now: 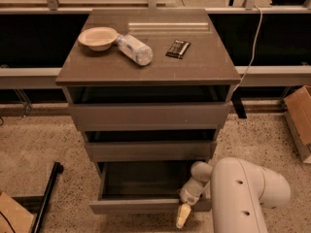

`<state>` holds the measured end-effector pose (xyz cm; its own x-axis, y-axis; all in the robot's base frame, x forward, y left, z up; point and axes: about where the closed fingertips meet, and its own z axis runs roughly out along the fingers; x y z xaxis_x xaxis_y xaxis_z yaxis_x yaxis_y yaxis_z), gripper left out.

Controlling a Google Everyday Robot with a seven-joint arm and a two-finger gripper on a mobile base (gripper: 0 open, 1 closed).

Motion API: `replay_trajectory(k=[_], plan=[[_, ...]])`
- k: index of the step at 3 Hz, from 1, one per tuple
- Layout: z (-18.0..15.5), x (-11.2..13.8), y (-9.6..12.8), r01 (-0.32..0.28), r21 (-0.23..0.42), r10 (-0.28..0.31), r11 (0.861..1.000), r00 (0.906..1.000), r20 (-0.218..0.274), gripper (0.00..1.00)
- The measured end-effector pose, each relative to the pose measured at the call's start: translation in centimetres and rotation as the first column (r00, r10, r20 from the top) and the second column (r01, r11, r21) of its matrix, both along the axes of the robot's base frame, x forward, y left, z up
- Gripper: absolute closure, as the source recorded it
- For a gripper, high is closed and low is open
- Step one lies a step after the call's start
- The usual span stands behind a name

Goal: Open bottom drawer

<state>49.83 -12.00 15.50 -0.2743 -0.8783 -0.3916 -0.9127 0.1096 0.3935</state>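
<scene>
- Arm (248, 193): white and bulky, low at the cabinet's (146, 74) front right corner, nearest the camera.
- Gripper (185, 208): at the cabinet's foot, against the right end of the bottom drawer's (141, 205) front panel. Its cream tip hangs just below the panel's lower edge. Wide or narrow: cannot tell, the wrist hides the grip.
- Bottom drawer: lowest in the cabinet. It stands well out of the carcass, its dark inside open to view, with nothing seen in it.
- Handling, as judged:
  - The panel is stiff, flat and smooth, with no handle. The only purchase is the top lip or an end edge.
  - It is likely light and runs on slides.
  - A hold this far right could rack it, so a straight, level pull away from the cabinet is best.
- Task looks close to done.
- Middle drawer (148, 150) and top drawer (148, 116): above it in the cabinet, each with a dark gap over its panel.
- Cabinet top:
  - Bowl (98, 37) at the left rear.
  - Bottle (134, 49) on its side just beside the bowl, perhaps touching.
  - Dark packet (178, 48) right of the bottle, apart from it.
- Floor (43, 140): speckled and hard all round the cabinet.
  - Black bar (46, 198) lies to the cabinet's front left.
  - Cardboard box (300, 115) sits to the cabinet's right.
- Behind the cabinet: a pale rail over a dark recess. A cable (250, 52) hangs at the cabinet's right rear.
</scene>
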Motion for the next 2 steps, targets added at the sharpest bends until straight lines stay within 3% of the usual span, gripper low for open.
replay_trajectory(k=[1, 2], plan=[[0.44, -3.69, 0.21, -0.069, -0.004, 0.068, 0.998, 0.9937, -0.089, 0.00], [0.44, -3.69, 0.21, -0.069, -0.004, 0.068, 0.998, 0.9937, -0.089, 0.00]])
